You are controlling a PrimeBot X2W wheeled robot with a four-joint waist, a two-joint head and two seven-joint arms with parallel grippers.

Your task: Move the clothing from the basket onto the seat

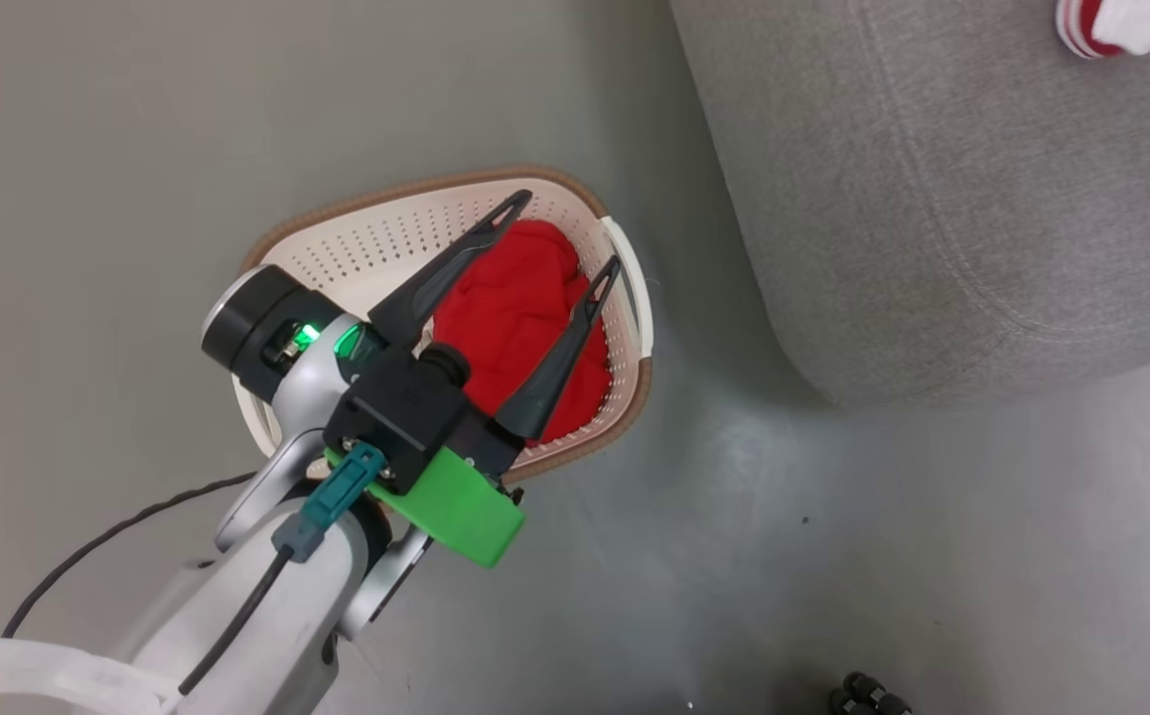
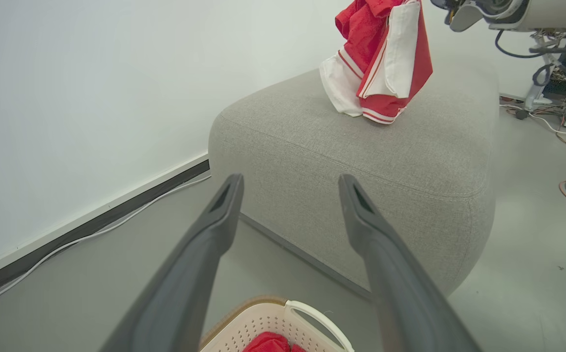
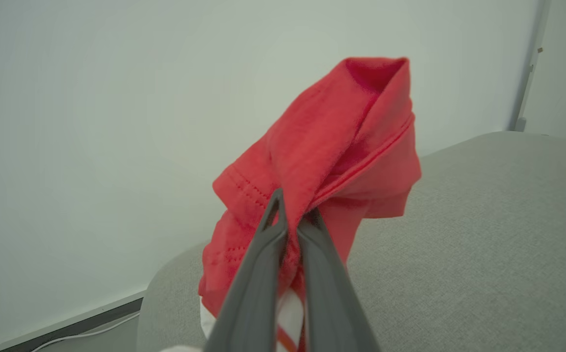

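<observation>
Transfer at mid-stage, one garment per arm. Left gripper, jaws spread wide and empty, hangs above the basket. A red garment lies bunched below and between its fingers, not yet touched. Beyond its fingertips stands the seat. Right gripper, clenched on a fold of the striped garment, holds it over the seat, the lower hem seemingly resting there. Likely next: right jaws release; left gripper descends and closes on the bunched cloth.
</observation>
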